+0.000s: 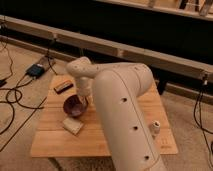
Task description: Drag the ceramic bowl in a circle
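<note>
The ceramic bowl [73, 106], small, round and dark maroon, sits on the left half of the wooden table [125, 140]. My gripper [85, 101] comes down from the bulky white arm at the bowl's right rim and is shut on that rim. The white wrist hides most of the fingers and the bowl's right edge.
A pale rectangular block [73, 125] lies just in front of the bowl. A dark flat object [63, 86] rests at the table's far left corner. A small white cup [155, 128] stands near the right edge. Cables and a black box [37, 70] lie on the floor to the left.
</note>
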`<state>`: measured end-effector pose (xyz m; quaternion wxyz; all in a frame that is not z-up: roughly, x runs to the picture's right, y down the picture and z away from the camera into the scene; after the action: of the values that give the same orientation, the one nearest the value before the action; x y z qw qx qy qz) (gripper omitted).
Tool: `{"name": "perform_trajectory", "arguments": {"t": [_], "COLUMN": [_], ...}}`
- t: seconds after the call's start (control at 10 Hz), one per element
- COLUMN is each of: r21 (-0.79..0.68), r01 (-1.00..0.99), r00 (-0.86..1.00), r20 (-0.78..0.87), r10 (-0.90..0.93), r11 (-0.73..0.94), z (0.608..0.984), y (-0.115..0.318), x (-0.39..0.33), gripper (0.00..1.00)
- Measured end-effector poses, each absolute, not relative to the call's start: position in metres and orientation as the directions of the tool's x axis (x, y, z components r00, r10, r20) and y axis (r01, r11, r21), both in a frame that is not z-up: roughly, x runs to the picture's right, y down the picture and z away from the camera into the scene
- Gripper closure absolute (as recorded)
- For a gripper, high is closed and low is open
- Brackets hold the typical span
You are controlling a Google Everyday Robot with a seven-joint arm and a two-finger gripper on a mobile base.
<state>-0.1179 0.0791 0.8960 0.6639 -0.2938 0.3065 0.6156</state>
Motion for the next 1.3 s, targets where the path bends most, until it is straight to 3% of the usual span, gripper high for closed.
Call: {"name": "perform_trajectory", "arguments": {"t": [0.6,1.0,1.3], "r21": [0.142,0.274,0.29], "r01": [-0.99,-0.961,-0.957], "r00": [-0.106,-0.219,-0.227], "r20": [-0.728,-0.716,-0.731], "r10": [0.678,0.663,0.644], "r11": [-0.003,-0.022,-0.008], "z": [0.938,0.936,0.919], "y": [0.028,0.032,0.049], "x": [-0.077,0.0,0.024], "gripper": [1.0,1.0,1.0]}}
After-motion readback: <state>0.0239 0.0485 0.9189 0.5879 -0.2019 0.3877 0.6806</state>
